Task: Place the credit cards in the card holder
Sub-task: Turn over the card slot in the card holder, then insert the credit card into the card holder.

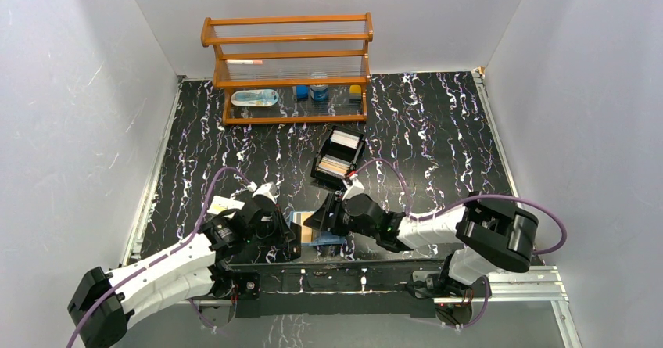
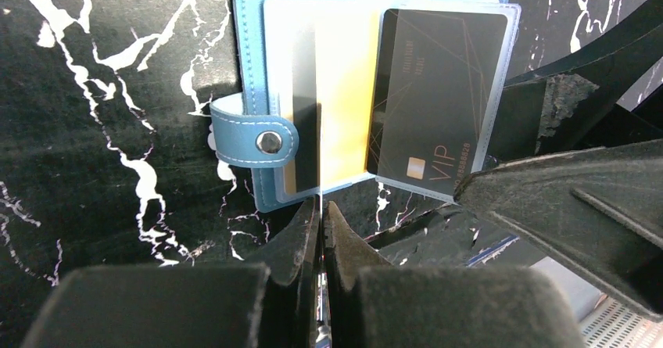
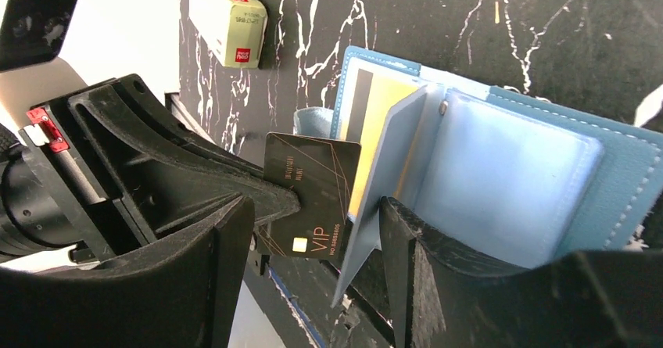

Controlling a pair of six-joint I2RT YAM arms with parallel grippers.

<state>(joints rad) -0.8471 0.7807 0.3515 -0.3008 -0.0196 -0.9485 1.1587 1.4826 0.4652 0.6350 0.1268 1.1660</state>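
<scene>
Left fingers (image 2: 301, 242) pinching black VIP card, marbled table (image 1: 438, 129), walls (image 1: 78, 129)

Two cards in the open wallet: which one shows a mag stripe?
The yellow card in the card holder: a dark stripe runs along one edge. The black card beside it shows a gold chip and VIP lettering instead.

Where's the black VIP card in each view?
Top external: cannot make it out; only the wallet shows, low centre between the arms.
Left wrist: card right of centre, in a clear sleeve of the wallet.
Right wrist: card low, left of centre, at the wallet's left edge.
Shared landmark: the blue wallet.
</scene>
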